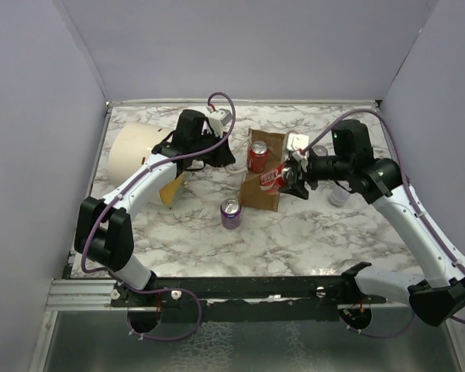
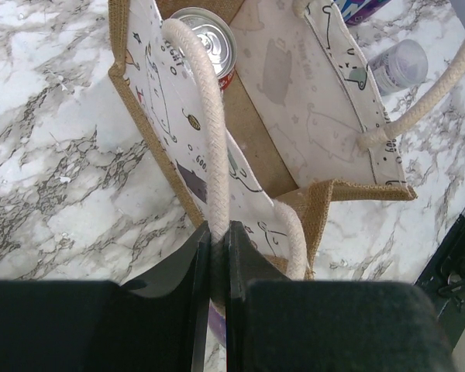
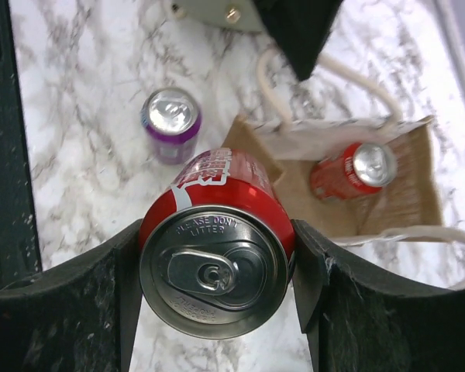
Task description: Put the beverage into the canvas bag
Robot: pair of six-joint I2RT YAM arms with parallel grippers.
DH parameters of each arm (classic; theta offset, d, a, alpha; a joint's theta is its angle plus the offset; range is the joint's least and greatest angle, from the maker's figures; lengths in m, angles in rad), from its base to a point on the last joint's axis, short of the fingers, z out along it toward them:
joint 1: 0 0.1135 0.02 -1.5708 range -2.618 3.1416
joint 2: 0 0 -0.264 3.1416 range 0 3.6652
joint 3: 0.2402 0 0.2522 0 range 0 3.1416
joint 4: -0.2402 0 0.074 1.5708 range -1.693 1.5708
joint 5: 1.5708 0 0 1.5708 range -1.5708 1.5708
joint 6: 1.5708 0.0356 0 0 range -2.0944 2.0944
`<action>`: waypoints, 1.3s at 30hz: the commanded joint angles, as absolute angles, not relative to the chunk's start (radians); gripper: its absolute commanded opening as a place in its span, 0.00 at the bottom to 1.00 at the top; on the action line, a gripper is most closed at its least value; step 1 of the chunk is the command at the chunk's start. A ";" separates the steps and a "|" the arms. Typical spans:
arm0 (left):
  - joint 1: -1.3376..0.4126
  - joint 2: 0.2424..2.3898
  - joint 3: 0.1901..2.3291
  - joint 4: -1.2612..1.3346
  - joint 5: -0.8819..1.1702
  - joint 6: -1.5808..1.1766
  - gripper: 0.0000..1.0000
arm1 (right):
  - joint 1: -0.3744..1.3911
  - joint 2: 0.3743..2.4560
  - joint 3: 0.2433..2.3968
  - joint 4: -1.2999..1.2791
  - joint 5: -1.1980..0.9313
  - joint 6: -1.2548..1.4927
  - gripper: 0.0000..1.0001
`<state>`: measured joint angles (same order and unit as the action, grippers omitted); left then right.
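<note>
The canvas bag (image 1: 263,200) stands open at the middle of the table, with one red can (image 1: 257,156) inside it. My left gripper (image 1: 226,159) is shut on the bag's cream rope handle (image 2: 209,155), on the bag's left side. In the left wrist view (image 2: 217,232) the jaws pinch the rope, and the bag's brown wall (image 2: 325,201) and the can inside (image 2: 207,43) show. My right gripper (image 3: 217,232) is shut on a second red can (image 3: 217,248), held on its side at the bag's right rim (image 1: 273,178). The bag (image 3: 422,194) lies beyond it.
A purple can (image 1: 231,212) stands on the marble just in front of the bag, also in the right wrist view (image 3: 170,122). A large cream cylinder (image 1: 136,155) lies at the back left. A small clear jar (image 1: 339,195) sits right of the bag. Walls enclose the table.
</note>
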<state>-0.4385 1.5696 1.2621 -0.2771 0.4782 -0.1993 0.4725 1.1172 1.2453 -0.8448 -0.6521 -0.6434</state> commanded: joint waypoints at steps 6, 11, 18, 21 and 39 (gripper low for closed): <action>-0.437 1.588 1.286 -0.261 0.525 -0.200 0.00 | 0.478 1.325 1.484 -0.579 -0.466 -0.416 0.33; -0.439 1.586 1.284 -0.261 0.533 -0.205 0.00 | 0.478 1.458 1.557 -0.561 -0.348 -0.363 0.32; -0.439 1.579 1.277 -0.255 0.543 -0.214 0.00 | 0.478 1.618 1.616 -0.614 -0.270 -0.364 0.30; -0.441 1.576 1.276 -0.253 0.546 -0.215 0.00 | 0.478 1.651 1.618 -0.634 -0.272 -0.362 0.29; -0.444 1.568 1.260 -0.248 0.514 -0.220 0.00 | 0.480 1.793 1.603 -0.643 -0.290 -0.301 0.29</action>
